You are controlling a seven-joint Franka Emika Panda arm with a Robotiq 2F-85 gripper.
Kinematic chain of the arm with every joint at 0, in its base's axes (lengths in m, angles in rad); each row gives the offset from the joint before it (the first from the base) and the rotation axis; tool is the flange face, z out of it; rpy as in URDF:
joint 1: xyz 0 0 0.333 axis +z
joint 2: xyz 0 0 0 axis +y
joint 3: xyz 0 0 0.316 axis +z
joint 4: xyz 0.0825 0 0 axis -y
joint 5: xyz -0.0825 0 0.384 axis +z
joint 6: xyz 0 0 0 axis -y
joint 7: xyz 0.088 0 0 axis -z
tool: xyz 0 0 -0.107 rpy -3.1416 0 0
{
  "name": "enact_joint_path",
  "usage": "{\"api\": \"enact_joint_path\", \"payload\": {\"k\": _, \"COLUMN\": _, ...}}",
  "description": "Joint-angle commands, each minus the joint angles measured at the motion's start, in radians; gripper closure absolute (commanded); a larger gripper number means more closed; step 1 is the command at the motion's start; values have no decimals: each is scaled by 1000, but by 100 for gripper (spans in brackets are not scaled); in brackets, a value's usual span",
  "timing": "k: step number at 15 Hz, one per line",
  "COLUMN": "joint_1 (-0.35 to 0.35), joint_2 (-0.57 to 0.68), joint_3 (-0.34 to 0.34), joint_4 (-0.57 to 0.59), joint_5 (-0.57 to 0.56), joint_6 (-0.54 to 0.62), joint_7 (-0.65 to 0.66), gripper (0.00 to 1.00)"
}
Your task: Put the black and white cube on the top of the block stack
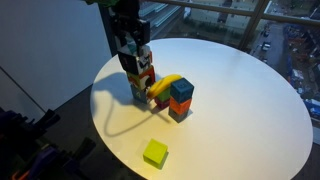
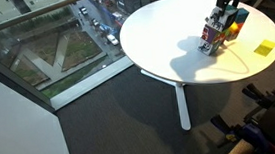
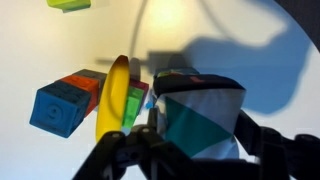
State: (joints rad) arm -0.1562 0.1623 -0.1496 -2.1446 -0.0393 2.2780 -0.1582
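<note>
The black and white cube sits on top of the block stack, a column of multicoloured cubes on the round white table. My gripper comes down from above with its fingers on either side of the cube. In the wrist view the cube's white face with a green triangle fills the space between the dark fingers. The jaws stand close to both sides; whether they still press on it does not show. The stack and gripper appear small in an exterior view.
A yellow banana leans between the block stack and a blue-over-red cube stack. A lime-green cube lies alone near the table's front edge. In the wrist view the banana and blue cube lie left of the gripper.
</note>
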Motion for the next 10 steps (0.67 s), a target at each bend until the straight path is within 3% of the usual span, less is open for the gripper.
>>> {"api": "enact_joint_path", "payload": {"k": 1, "joint_1": -9, "joint_2": 9, "joint_3": 3, "joint_4": 28, "joint_5": 15, "joint_6": -30, "joint_7": -4, "gripper": 0}}
{"api": "enact_joint_path", "payload": {"k": 10, "joint_1": -12, "joint_2": -13, "joint_3": 8, "joint_4": 22, "joint_5": 52, "joint_6": -52, "joint_7": -27, "gripper": 0}}
